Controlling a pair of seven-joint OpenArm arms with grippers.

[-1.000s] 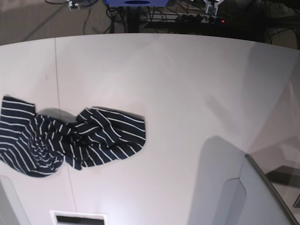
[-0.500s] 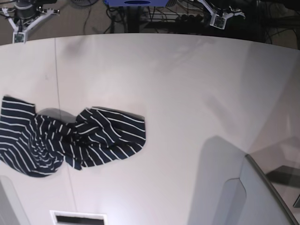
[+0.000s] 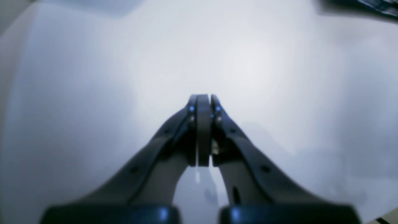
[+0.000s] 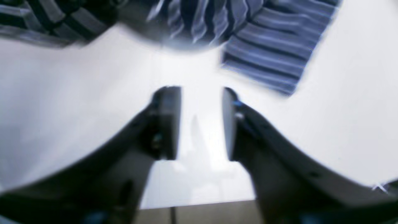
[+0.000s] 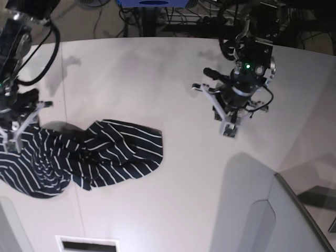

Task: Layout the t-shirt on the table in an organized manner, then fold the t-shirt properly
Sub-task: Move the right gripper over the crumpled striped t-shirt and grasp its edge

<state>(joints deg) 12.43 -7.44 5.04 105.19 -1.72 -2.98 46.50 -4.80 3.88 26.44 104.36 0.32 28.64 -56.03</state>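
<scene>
Here, crumpled striped t-shirt [image 5: 89, 157] on the white table [image 5: 173, 199] (left part of base view); right gripper [image 4: 201, 123] parted just beside it, empty; left gripper [image 3: 203, 130] closed, well apart.

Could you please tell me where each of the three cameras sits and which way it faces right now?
Base: high above the table, looking down; t-shirt crumpled, both arms in view.
Left wrist: behind the left gripper, looking along its shut jaws at bare table.
Right wrist: behind the right gripper, jaws apart, facing the t-shirt's edge just ahead.
Shared: base and right wrist both show the t-shirt.
</scene>
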